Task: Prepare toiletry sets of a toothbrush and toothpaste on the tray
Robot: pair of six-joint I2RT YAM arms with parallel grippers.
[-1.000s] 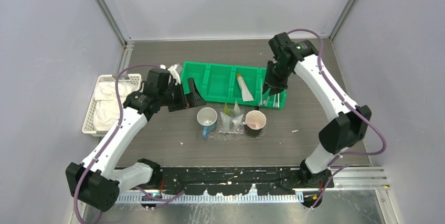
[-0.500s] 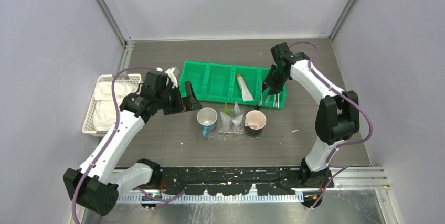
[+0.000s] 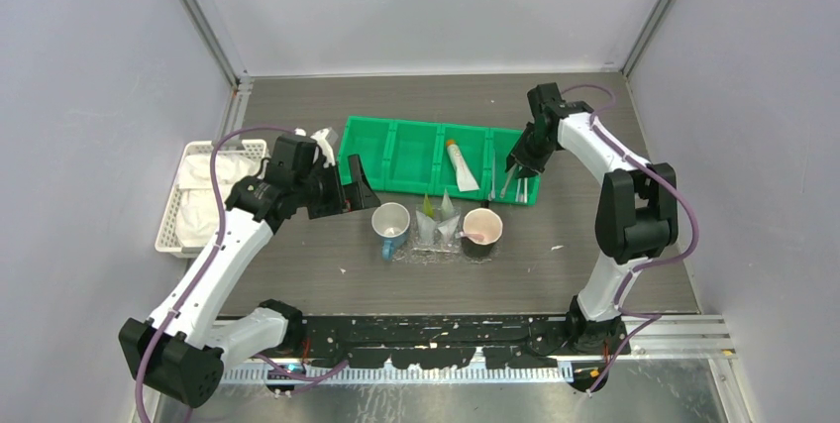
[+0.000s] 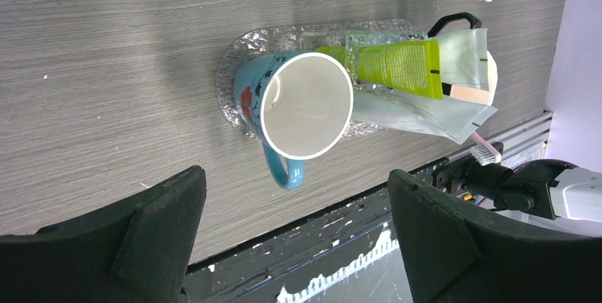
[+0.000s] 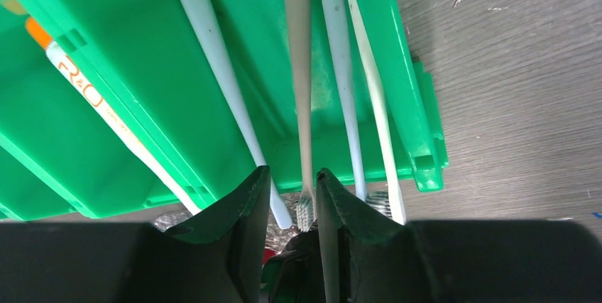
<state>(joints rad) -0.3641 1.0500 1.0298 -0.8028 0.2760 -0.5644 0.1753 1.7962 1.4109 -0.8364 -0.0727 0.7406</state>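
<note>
Right gripper (image 5: 292, 204) straddles one toothbrush (image 5: 298, 69) at the bin (image 5: 234, 47) lip, likely bound for the tray (image 4: 234, 54), while left gripper (image 4: 294, 196) hangs spread wide above the mug (image 4: 248, 90), ready.

High behind, we take in the whole table (image 3: 575, 235), including the tray (image 4: 231, 69) our left wrist view looks down on and the green bin (image 5: 78, 140) our right one crowds.

Here's one bit of lettering: orange characters that look like "R&O" run along the white tube (image 5: 92, 101) with the orange cap, lying in the green bin (image 5: 42, 140) toward the worktop's far edge. The yellow-green tube (image 4: 397, 67) carries fine print, but it's too small to read.
</note>
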